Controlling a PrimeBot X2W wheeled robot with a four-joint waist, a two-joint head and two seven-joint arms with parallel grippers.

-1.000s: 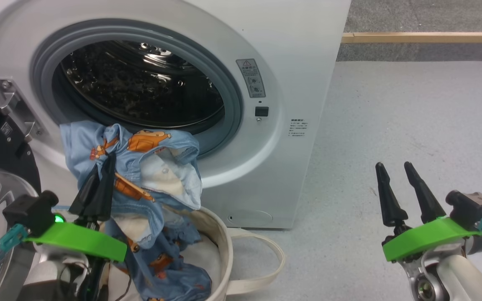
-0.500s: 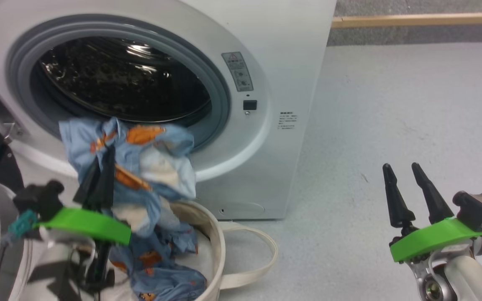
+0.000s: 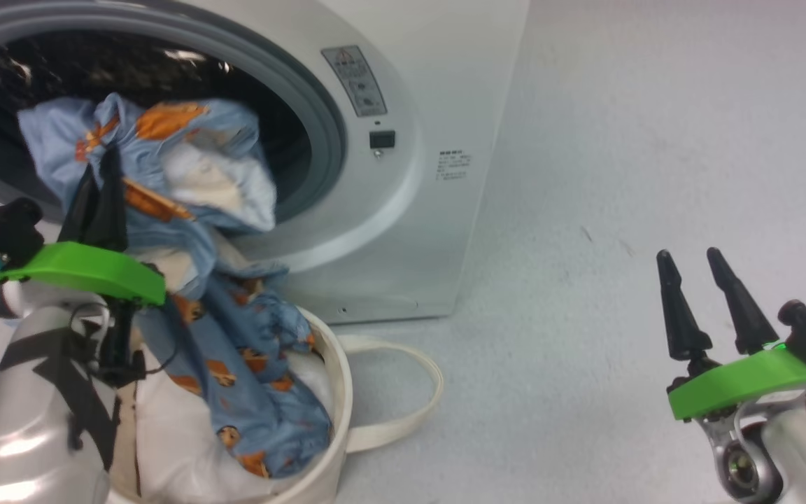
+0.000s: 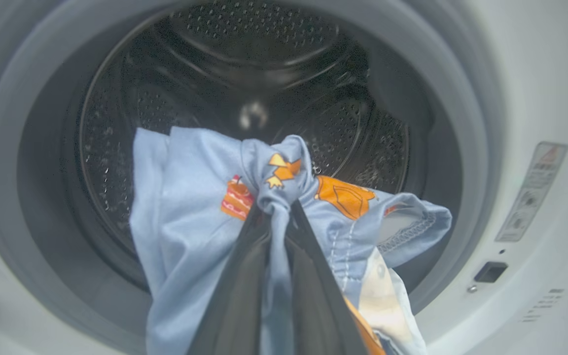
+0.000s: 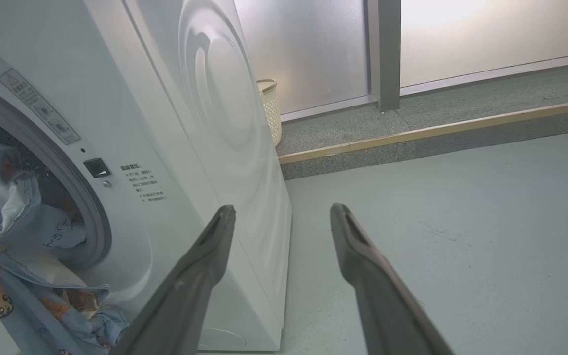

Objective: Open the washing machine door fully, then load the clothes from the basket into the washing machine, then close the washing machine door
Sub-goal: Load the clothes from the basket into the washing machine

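Bright, even light. The head view is smeared with motion blur, worst on the clothes. The drum is dark with small glints, its rim soft. Frosted panels glow white; edges there bow.

There is one washing machine with one warning sticker on its front, and one basket with one loop handle showing. The clothes are light blue printed clothing and a white cloth. There are two grippers, the left gripper and the right gripper, each with two jaws, plus one woven bin.
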